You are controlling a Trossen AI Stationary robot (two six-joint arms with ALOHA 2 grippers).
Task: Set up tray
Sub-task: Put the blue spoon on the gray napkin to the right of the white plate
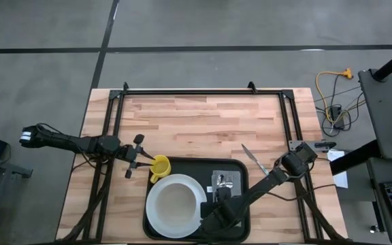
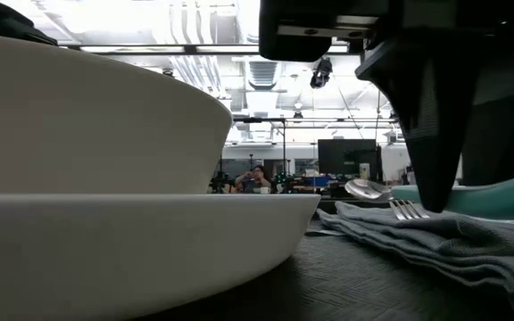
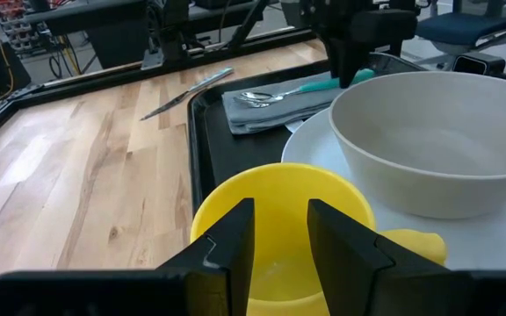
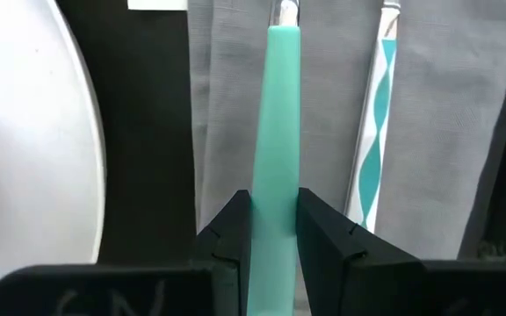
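The black tray (image 1: 242, 165) lies at the table's near edge. It carries a white plate (image 1: 156, 219) with a white bowl (image 1: 175, 201) on it, and a grey napkin (image 4: 227, 105) to their right. A teal-handled spoon (image 4: 275, 114) and a fork (image 4: 374, 132) lie on the napkin. A yellow cup (image 3: 279, 189) stands at the tray's far left corner. My left gripper (image 3: 279, 206) is at the cup's left side, fingers a narrow gap apart over its rim. My right gripper (image 4: 275, 197) is shut on the spoon. My left gripper reaches level from the table's left, its fingers (image 3: 235, 246) over the cup's left rim; I cannot tell whether they touch it. My right gripper pinches the spoon's teal handle (image 4: 275, 175) between its two fingers, toward the handle's free end. It comes from above, pointing down, and the fingers lie across the handle. The spoon runs along the napkin; I cannot tell whether it is lifted off it.
A table knife (image 1: 252, 158) lies on the bare wood just right of the tray's far right corner. The far half of the table (image 1: 203, 116) holds nothing but the black frame rails. A person shows far off in the room in the low view (image 2: 257, 178).
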